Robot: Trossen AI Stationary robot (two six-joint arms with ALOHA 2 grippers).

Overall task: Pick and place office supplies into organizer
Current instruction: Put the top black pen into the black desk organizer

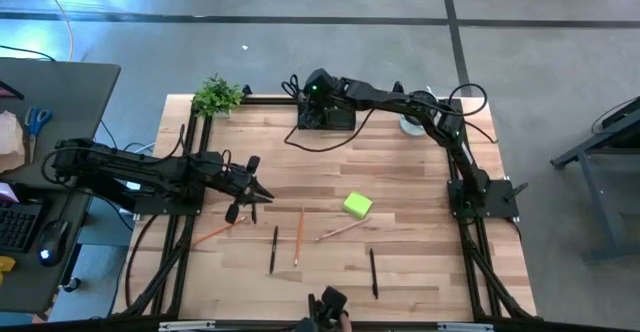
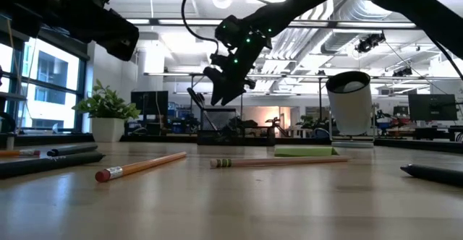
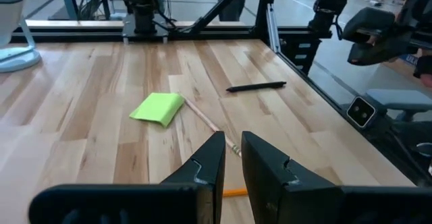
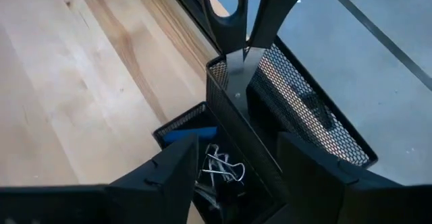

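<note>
Two grippers: right gripper (image 4: 233,177) half open over the organizer (image 4: 297,116), scissors (image 4: 246,21) upright inside. Left gripper (image 1: 255,194) nearly shut, empty, nearest the orange pencil (image 1: 212,235), long axis slanting away.

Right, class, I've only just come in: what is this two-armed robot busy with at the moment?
It is tidying office supplies into the black mesh organizer at the table's far edge. The right gripper hovers open over the organizer, where the black-handled scissors stand blades-down in the tall compartment and binder clips lie in the low one. The left gripper waits over the table's left side. Pencils, pens and the green sticky-note pad lie loose on the wood.
</note>
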